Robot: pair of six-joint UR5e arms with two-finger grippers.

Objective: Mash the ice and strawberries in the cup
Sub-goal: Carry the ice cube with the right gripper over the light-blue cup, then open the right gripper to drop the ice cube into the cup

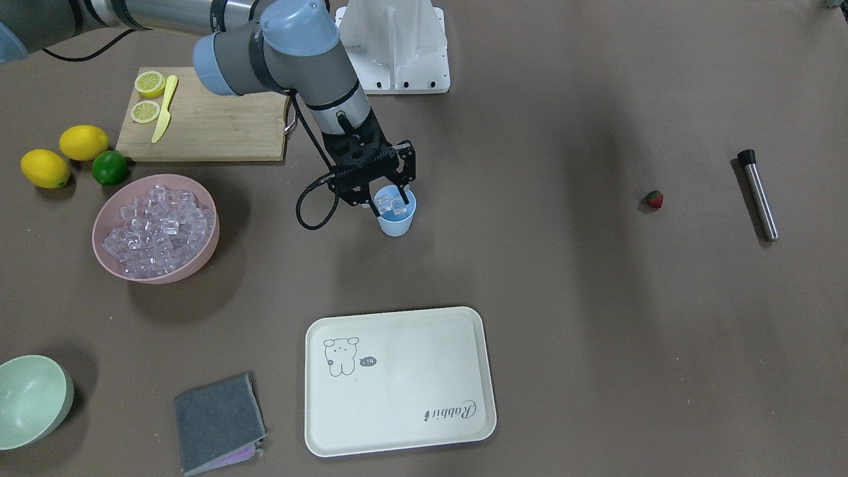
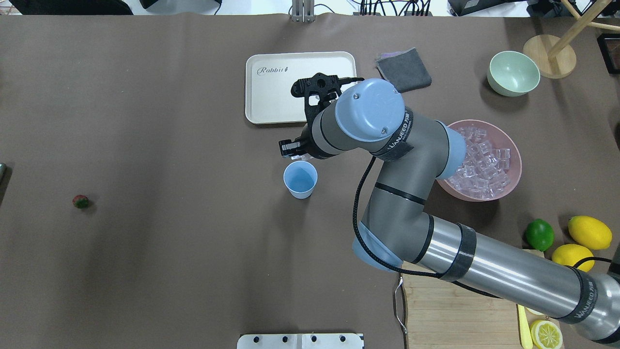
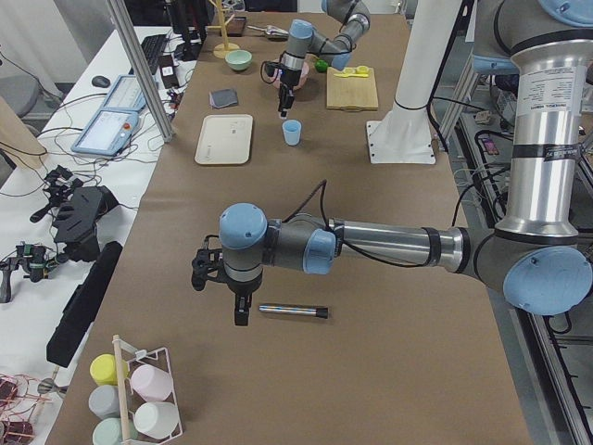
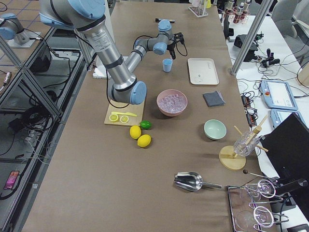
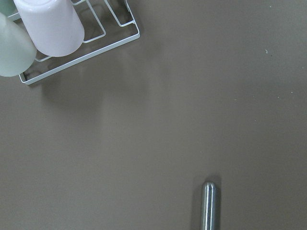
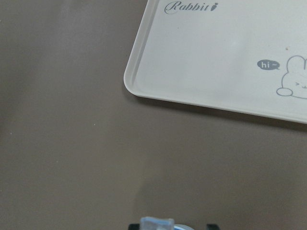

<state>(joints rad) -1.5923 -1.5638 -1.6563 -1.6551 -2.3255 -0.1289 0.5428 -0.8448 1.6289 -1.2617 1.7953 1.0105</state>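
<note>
Glass-clear and probably slick: hold the right tool (image 1: 393, 199) pinched narrow on its 2 ice cubes (image 6: 156, 222) until centred over the pale-blue cup (image 2: 300, 180) mid-worktop, then release low inside the rim. Fetch the strawberry (image 2: 80, 201) afterwards, lying well apart at the cup's 9 o'clock seen from overhead. Cannot tell the opening of the left tool (image 3: 241, 313).

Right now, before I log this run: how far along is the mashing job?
Done: nothing yet; the cup looks empty from overhead. In hand: the right end effector holds two ice cubes over the cup. Left: the strawberry lies far from it, the metal rod lies untouched, nothing mashed.
</note>
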